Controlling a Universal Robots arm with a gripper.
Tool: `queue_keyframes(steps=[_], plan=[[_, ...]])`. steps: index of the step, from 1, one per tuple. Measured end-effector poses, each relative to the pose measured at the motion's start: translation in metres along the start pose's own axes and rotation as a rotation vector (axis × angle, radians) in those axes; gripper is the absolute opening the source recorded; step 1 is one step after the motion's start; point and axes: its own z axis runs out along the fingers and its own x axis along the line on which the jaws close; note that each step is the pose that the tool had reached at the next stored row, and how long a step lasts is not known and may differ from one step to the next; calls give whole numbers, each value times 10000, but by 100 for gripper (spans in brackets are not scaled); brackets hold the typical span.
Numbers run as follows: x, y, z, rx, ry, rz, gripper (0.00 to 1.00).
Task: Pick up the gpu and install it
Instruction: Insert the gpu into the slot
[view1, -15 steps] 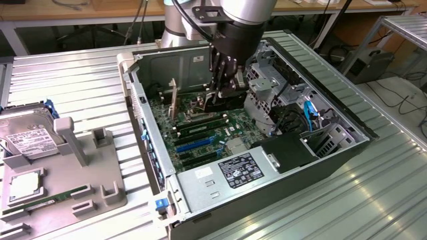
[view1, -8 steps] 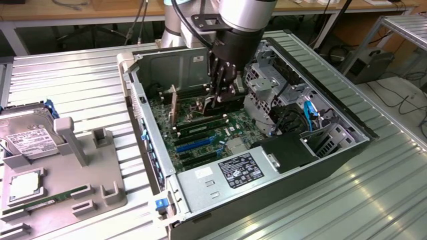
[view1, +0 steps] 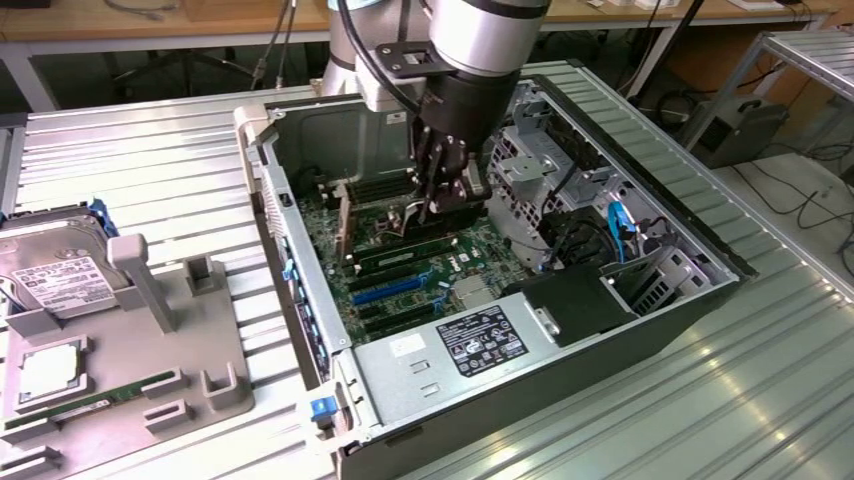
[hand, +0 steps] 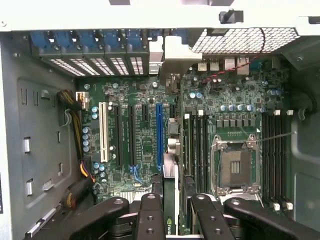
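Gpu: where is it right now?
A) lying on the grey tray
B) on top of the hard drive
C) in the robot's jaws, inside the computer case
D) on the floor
C: the gpu stands edge-on between the jaws, inside the case and over the motherboard, not on the tray.

One open black computer case (view1: 561, 400), one thin dark gpu card (hand: 170, 207), one long white slot (hand: 103, 132). At its nine o'clock, exterior view: one silver boxy hard drive (view1: 60, 280), one narrow green memory stick (view1: 94, 402).
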Motion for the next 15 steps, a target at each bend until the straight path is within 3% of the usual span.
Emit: queue_keyframes(steps=[5,15], plan=[[24,93,57,40,1,-48,26],[84,171,174,141,0,-53,26]])
